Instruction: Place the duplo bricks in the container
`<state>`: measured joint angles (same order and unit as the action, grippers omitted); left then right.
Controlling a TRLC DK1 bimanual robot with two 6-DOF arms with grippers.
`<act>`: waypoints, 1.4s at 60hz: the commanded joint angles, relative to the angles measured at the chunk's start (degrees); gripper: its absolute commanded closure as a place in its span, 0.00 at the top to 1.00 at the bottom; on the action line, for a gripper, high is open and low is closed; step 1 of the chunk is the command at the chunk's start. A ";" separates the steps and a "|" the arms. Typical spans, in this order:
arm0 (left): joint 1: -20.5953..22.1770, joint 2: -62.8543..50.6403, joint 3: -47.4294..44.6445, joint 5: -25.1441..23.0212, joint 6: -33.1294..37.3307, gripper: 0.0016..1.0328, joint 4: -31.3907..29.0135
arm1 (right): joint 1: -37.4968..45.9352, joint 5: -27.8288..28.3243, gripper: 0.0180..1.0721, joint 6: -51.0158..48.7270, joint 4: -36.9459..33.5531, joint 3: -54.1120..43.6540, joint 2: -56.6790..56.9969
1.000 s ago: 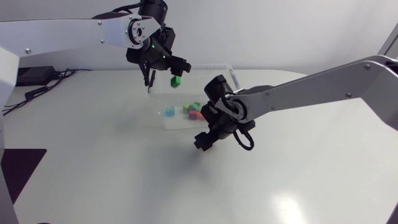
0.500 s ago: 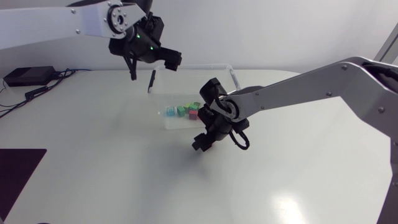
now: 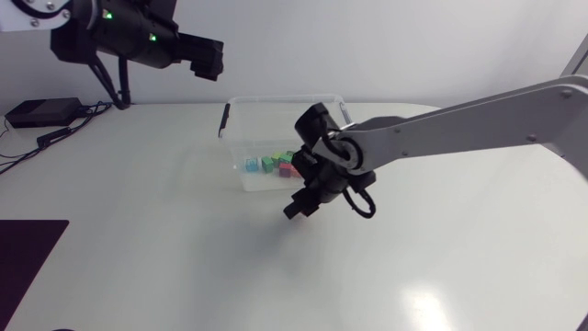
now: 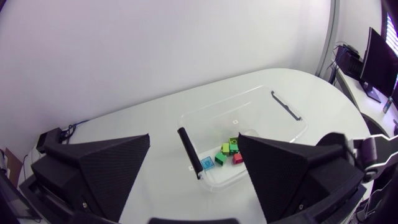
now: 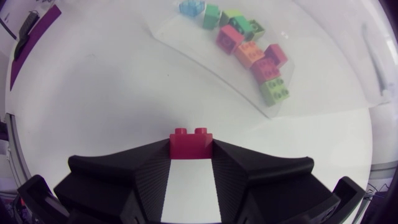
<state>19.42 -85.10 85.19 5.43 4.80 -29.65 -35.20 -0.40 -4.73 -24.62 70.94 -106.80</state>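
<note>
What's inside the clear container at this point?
Inside the clear container lies a loose row of duplo bricks: blue, green, pink, orange. From overhead the right arm hides some of them. One red brick is outside, gripped in the right pincer.

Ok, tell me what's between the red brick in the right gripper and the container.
Only the clear near wall of the container: the red brick, held in the right gripper, sits outside it and would have to go over the rim. The left gripper hangs well to the side, not over the opening.
</note>
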 commanded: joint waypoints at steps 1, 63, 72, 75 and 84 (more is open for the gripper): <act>-0.70 4.86 -3.27 0.37 1.00 0.95 0.03 | -0.31 -1.09 0.18 0.43 -1.13 -0.89 8.01; 4.57 33.51 -19.53 5.91 -0.49 0.95 -4.63 | 4.00 -9.88 0.95 4.64 -3.33 19.68 12.67; 5.54 35.09 -21.91 7.05 -0.58 0.95 -3.84 | 4.00 -11.99 0.95 4.64 -3.33 11.94 23.13; 5.54 35.79 -22.87 7.84 -0.32 0.95 -3.13 | 4.09 -12.08 0.95 4.64 -3.68 9.31 26.74; 5.54 38.61 -25.51 9.33 0.48 0.95 -1.64 | 5.76 -13.04 0.95 4.29 -5.35 3.07 36.76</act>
<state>24.56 -48.64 61.63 13.87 4.62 -32.34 -30.46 -12.51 -1.28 -28.80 77.97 -74.15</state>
